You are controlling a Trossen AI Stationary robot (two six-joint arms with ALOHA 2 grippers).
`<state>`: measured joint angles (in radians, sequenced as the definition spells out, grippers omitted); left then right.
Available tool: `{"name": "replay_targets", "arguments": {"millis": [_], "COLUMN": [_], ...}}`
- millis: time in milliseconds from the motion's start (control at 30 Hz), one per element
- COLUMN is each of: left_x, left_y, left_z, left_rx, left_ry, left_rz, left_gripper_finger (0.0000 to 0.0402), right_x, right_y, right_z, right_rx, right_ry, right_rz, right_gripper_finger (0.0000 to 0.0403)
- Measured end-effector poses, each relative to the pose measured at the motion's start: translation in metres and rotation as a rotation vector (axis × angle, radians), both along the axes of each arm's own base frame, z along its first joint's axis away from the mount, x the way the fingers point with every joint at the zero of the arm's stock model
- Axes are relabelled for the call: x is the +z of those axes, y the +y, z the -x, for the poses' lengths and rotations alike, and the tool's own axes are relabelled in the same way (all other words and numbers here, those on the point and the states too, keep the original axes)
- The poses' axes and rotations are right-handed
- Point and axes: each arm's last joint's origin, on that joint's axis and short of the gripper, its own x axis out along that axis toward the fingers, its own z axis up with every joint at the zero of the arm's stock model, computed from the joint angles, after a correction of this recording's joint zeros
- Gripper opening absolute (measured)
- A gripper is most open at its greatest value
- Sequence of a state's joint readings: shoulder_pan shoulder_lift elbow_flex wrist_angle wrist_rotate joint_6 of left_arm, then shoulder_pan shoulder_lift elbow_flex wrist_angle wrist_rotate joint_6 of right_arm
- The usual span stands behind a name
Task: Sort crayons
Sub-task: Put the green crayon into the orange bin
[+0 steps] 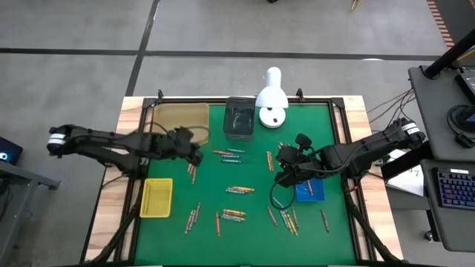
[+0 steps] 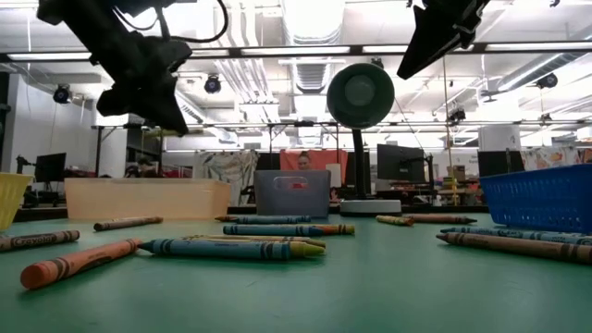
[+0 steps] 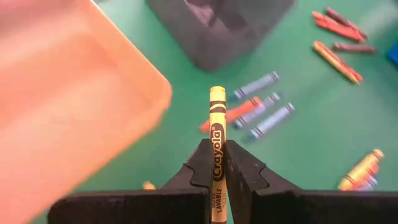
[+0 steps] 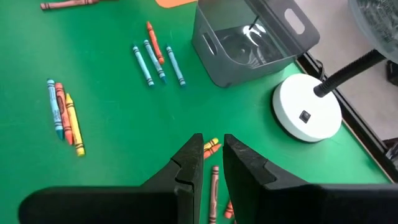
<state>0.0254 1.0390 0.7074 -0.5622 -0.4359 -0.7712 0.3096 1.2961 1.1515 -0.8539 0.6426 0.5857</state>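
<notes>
At the left of the green surface (image 1: pixel 245 222), a yellow tray (image 1: pixel 156 198) lies near the front and an orange tray (image 1: pixel 179 119) at the back. The left gripper (image 1: pixel 194 157), raised just beside the orange tray, is clenched on 1 yellow crayon (image 3: pixel 216 143) that stands up between its fingers. The other crayons (image 1: pixel 234 190) lie scattered in small groups over the middle of the surface. A grey bin (image 1: pixel 239 119) and a white lamp (image 1: pixel 272 99) stand at the back centre. The right gripper (image 1: pixel 282 176) hangs above the surface beside a blue tray (image 1: pixel 310 190), its fingers slightly parted and grasping nothing.
</notes>
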Motion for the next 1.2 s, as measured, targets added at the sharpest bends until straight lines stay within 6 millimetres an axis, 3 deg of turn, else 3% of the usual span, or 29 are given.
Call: {"name": "replay_targets", "arguments": {"millis": [167,433,633,833,967,1200], "left_x": [0.007,0.0,-0.009,0.005,0.012,-0.007], "left_y": [0.041,0.103,0.132,0.154,0.167,0.184], "left_z": [0.013,0.038,0.047,0.029,0.016,-0.001], "left_rx": [0.044,0.067,0.005,-0.135,-0.343,-0.65], "left_ry": [0.042,0.132,0.175,0.308,0.481,0.654], "left_rz": [-0.05,-0.025,-0.006,-0.036,-0.037,-0.073], "left_gripper_finger": [0.0,0.0,0.0,0.0,0.0,0.0], "right_x": [0.0,0.0,0.0,0.0,0.0,0.0], "right_y": [0.0,0.0,0.0,0.0,0.0,0.0], "right_z": [0.0,0.0,0.0,0.0,0.0,0.0], "right_rx": [-0.001,0.0,0.006,0.023,0.026,0.043], "right_ry": [-0.003,-0.004,0.001,0.012,0.014,0.029], "right_rz": [-0.001,0.0,0.008,0.022,0.024,0.039], "right_gripper_finger": [0.0052,0.0052,0.0052,0.0052,0.0052,0.0052]}}
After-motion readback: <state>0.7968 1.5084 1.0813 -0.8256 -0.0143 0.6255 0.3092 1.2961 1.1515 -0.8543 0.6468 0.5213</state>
